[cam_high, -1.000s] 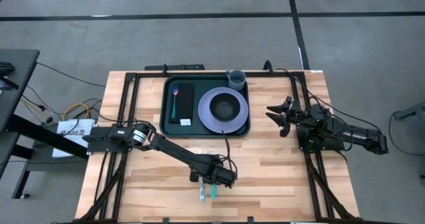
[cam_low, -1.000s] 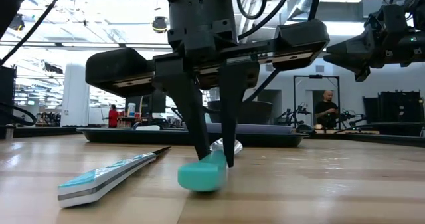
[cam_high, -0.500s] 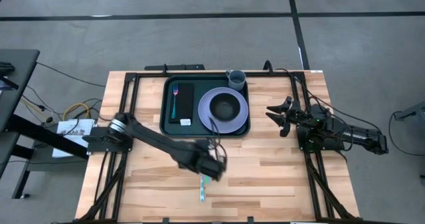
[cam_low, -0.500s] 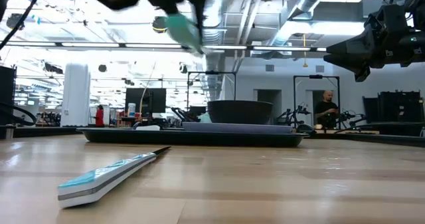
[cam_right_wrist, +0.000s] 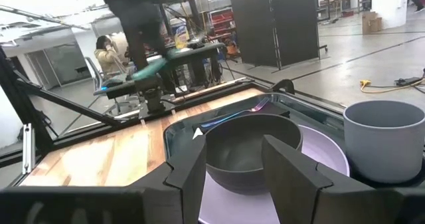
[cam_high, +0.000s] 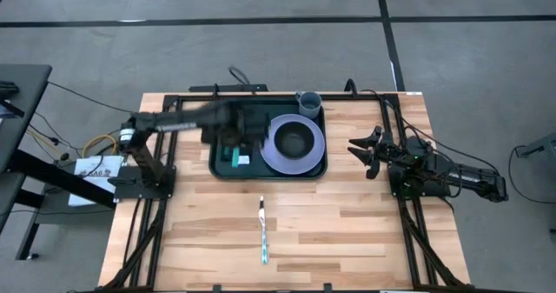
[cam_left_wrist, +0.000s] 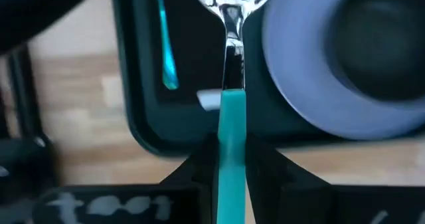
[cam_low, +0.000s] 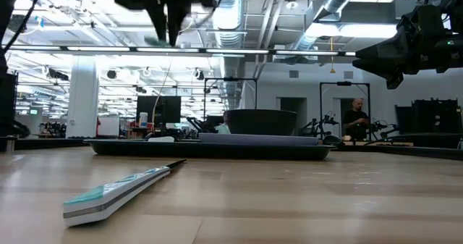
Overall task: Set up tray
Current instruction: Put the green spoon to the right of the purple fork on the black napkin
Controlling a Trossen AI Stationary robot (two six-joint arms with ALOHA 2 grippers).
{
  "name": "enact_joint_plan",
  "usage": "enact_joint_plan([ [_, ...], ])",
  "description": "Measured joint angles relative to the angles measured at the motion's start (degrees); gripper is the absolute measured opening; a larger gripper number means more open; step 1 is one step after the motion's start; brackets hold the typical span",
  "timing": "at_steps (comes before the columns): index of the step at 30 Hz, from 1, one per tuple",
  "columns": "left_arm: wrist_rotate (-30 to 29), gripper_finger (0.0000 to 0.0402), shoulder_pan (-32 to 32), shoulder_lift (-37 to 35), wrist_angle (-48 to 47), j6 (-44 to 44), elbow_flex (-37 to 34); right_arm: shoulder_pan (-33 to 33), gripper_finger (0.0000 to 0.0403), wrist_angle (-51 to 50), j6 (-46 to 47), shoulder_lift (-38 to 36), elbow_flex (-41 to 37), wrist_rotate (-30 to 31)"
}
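Tray: dark green, far-centre of table, long axis across the table.
Left gripper: above the tray's left half, jaws narrow, clamped on a teal-handled spoon.
Spoon axis: runs straight out from the jaws, bowl end forward, in line with the tray's short side; handle sits between the fingers.
Below spoon: black mat on the tray, fork lying on it just to one side, parallel to the spoon.
Key relation: free slot looks to be the strip of mat between fork and plate; spoon already lines up with it, so my guess is a straight drop, no rotation needed.
Tray middle/right: plate with bowl on it, cup at the far right corner.
Table front: knife alone, well apart from the tray, pointing toward it; not yet set.
Right gripper: parked just right of the tray, jaws open, holding nothing.
Nearer arm: left, for mat and knife both.
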Motion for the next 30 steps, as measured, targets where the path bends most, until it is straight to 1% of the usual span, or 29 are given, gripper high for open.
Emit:
enact_joint_plan([
  [3, 3.51, 0.0031, 8.08, 0.03, 1.87, 8.44, -2.7, 0.0, 0.0139, 0.0, -0.02, 0.0, 0.0, 0.0],
  [6, 6.5, 0.0031, 14.49, 0.02, 8.62, 14.67, -7.47, 0.0, 0.0139, -0.02, 0.0, 0.01, 0.0, 0.0],
  [10, 9.64, 0.0031, 21.44, 0.05, 15.71, 18.65, -13.92, 0.0, 0.0137, -0.04, 0.0, 0.0, 0.0, 0.0],
  [13, 12.49, 0.0031, 25.1, 0.03, 22.79, 19.98, -19.76, 0.0, 0.0137, -0.04, -0.02, 0.0, 0.0, 0.0],
  [16, 15.76, 0.0031, 27.51, 0.03, 28.26, 20.25, -25.47, 0.0, 0.0136, -0.05, -0.01, 0.01, 0.0, 0.0],
  [20, 17.56, 0.0031, 29.16, 0.03, 34.61, 21.31, -31.85, 0.0, 0.0138, -0.07, 0.0, 0.0, 0.0, 0.0],
  [23, 17.96, 0.0031, 29.7, 0.03, 37.65, 22.74, -34.54, -0.01, 0.0139, -0.07, -0.01, 0.0, 0.0, 0.0],
  [30, 20.06, 0.0031, 31.13, 0.03, 44.74, 22.87, -39.9, -0.01, 0.0137, -0.09, -0.01, 0.01, 0.0, -0.01],
])
